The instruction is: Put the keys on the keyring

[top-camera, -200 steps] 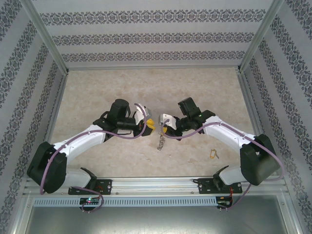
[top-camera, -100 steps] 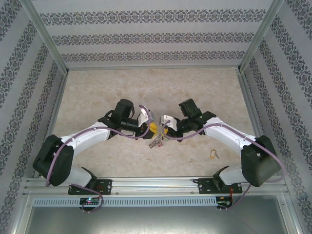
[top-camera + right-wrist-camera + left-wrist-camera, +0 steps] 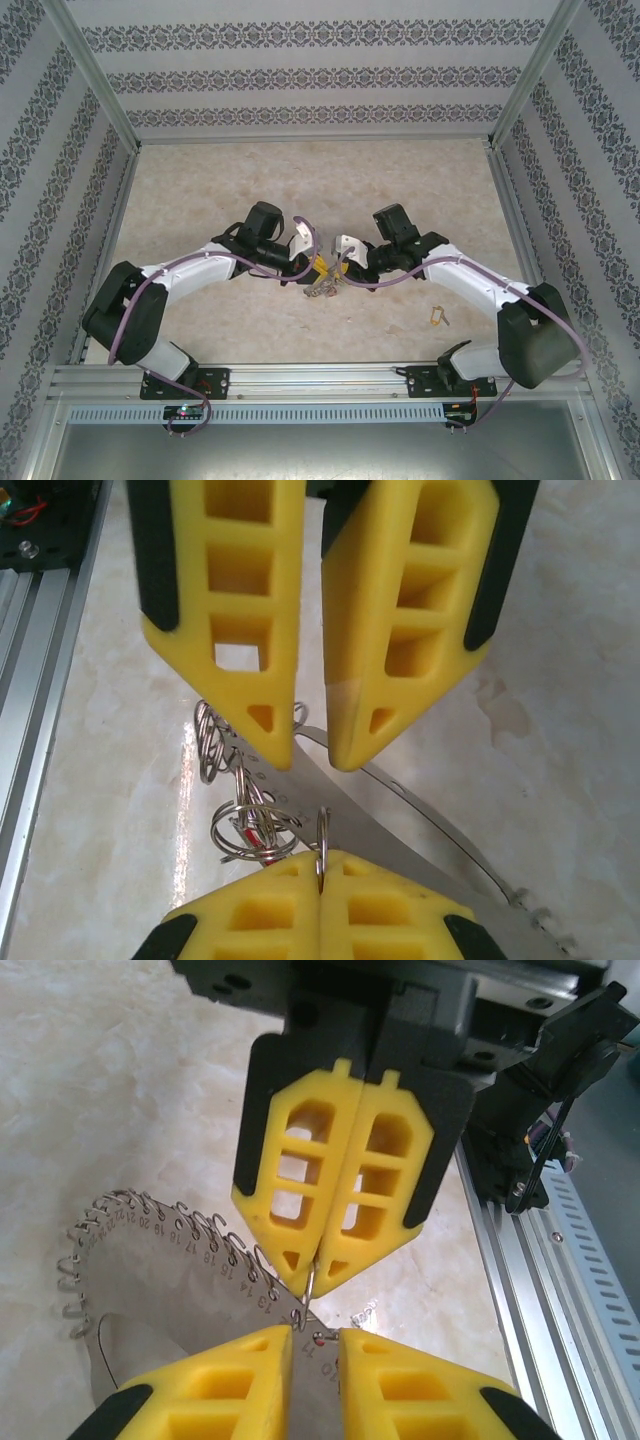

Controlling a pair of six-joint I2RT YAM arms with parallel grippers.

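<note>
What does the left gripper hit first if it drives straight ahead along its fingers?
Probably the right gripper: its shut tips face the left gripper almost tip to tip, and the small split ring they pinch would touch first. The keyring hangs below the left fingers. Depth unclear.

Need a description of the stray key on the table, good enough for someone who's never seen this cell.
Find the right arm's base at the near edge of the marbled table. Just beyond it, on bare surface, lies a tiny key with a yellow tag. It lies alone, whereas the keyring and its metal bits are bunched over the table's centre.
</note>
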